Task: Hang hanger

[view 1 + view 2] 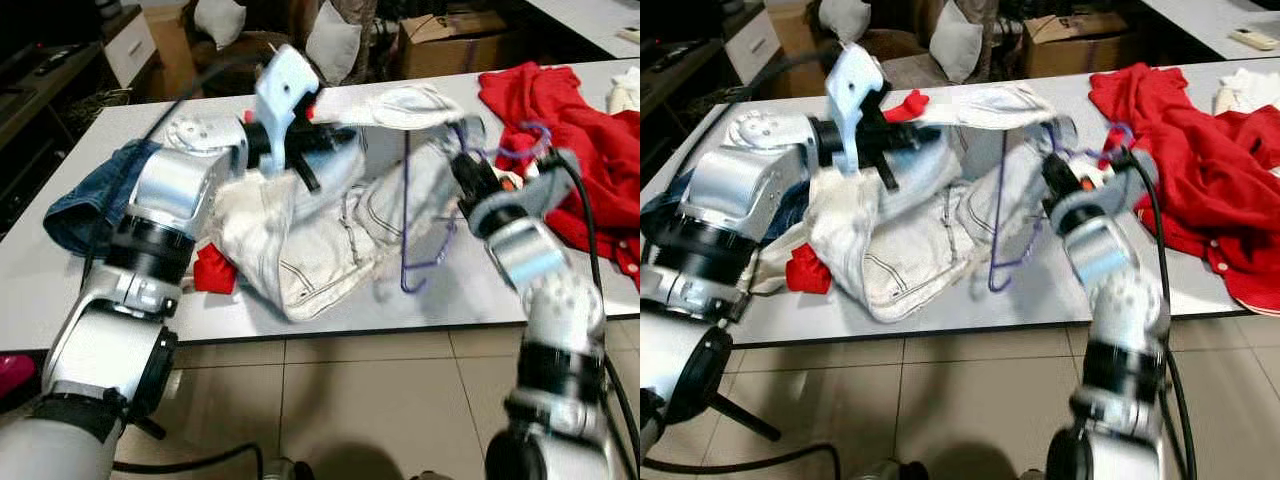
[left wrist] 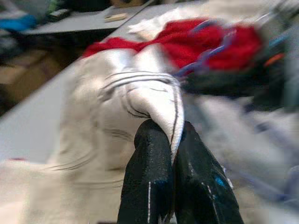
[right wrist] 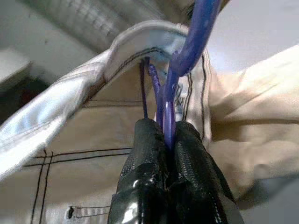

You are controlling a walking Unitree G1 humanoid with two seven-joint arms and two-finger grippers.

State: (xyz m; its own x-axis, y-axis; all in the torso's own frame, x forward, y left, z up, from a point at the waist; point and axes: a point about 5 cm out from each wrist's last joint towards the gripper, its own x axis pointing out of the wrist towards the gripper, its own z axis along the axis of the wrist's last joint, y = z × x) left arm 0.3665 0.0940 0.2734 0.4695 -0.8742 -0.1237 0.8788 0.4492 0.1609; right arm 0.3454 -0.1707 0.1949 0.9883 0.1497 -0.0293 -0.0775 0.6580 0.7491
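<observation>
Both end effectors clamped: L (image 2: pixel 172 140) on white jacket (image 1: pixel 320 240), R (image 3: pixel 168 133) on purple hanger (image 1: pixel 425 215).

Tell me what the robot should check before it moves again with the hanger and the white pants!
1. Right gripper shut on the hanger: ok, purple wire sits pinched between its fingers.
2. Left gripper shut on the pants: ok, a fold of white cloth is clamped.
3. Hanger inside the pants: cannot tell; wire runs up by the waistband, the rest is blurred.
4. Pants lifted off the table: not ok, most cloth lies on it.
5. Red cloth apart from the hanger: cannot tell; it lies close beside the right gripper.
</observation>
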